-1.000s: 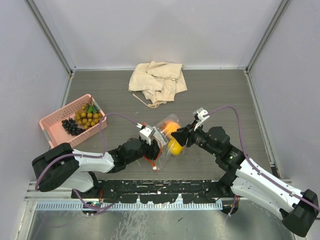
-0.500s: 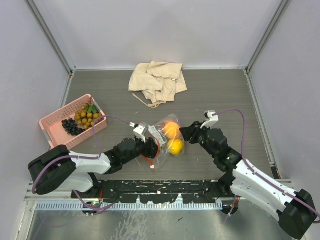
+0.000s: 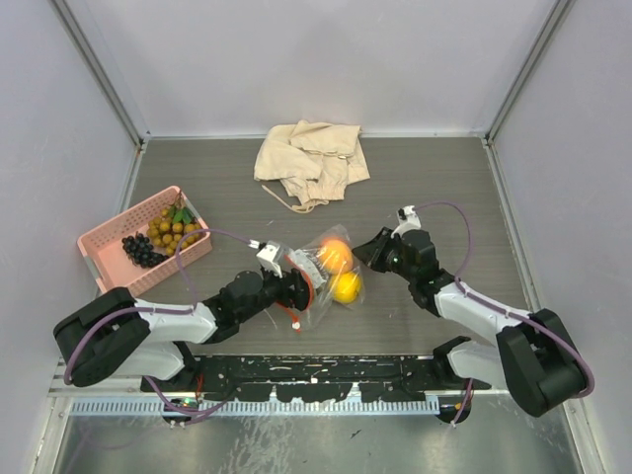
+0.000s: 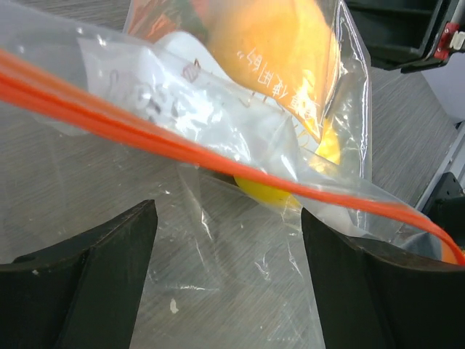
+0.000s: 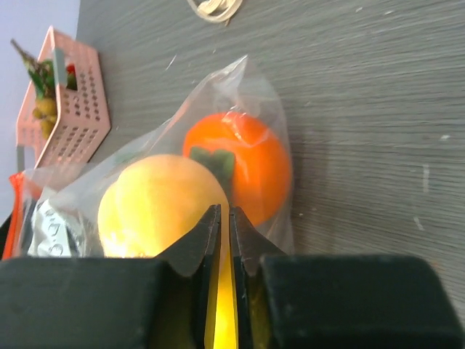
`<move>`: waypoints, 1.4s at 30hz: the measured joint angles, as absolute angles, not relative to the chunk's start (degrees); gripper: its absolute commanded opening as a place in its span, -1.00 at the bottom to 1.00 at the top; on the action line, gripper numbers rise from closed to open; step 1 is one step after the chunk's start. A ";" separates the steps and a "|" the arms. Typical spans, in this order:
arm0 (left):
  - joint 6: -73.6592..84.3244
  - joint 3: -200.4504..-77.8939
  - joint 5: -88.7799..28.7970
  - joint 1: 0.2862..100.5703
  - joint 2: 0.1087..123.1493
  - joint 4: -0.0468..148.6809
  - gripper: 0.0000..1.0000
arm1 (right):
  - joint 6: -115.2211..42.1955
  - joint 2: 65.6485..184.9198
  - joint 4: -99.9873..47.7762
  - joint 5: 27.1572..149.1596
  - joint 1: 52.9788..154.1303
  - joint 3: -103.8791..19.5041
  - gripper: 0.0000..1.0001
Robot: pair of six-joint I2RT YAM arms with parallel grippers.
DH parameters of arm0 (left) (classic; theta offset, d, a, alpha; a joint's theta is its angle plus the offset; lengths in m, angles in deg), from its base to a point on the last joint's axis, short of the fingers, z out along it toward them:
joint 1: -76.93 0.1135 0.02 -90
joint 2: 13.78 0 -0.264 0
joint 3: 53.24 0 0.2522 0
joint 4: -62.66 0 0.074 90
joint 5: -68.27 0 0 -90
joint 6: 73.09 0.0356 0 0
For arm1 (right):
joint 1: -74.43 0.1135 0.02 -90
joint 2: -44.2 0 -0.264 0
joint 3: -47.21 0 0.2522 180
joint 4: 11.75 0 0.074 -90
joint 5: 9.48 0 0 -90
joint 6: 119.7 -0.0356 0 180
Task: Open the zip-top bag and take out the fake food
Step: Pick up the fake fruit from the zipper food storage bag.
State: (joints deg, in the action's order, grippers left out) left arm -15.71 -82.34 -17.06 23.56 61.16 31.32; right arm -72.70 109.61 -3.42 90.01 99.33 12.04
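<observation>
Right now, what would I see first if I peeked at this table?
The clear zip-top bag in the middle, with an orange fruit and a yellow fruit inside, between the left gripper and the right gripper. Then the pink basket of little fruits at the left, and the crumpled beige cloth at the back.

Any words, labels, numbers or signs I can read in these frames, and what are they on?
Nothing can be quoted.
Bag: a line of white printed characters over the orange fruit, tilted and too blurred to read.
White slip inside the bag: faint grey marks, unreadable.
Basket and cloth: no text visible.
</observation>
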 measured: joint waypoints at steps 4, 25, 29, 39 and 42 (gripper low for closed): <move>-15.69 -82.34 -17.59 24.24 61.07 30.95 0.70 | -71.41 111.34 -2.22 95.57 99.33 10.88 -0.76; -17.46 -82.44 -20.10 26.82 61.09 31.06 0.98 | -63.30 120.69 -1.98 113.23 100.21 4.39 -0.67; -18.70 -83.28 -19.36 26.82 61.07 34.51 0.99 | -61.84 117.30 -4.01 113.25 100.23 4.39 -0.53; -24.34 -86.79 -15.45 26.82 57.97 43.97 0.97 | -60.02 112.71 -4.65 112.55 100.25 5.50 -0.49; -25.81 -87.63 -14.20 26.80 57.97 46.29 0.96 | -59.98 114.16 -5.06 112.11 100.27 5.81 -0.50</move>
State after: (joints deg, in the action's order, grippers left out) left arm -25.81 -87.63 -14.20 26.80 57.97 46.29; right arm -59.98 114.16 -5.06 112.11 100.27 5.81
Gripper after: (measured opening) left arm 0.984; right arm 0.256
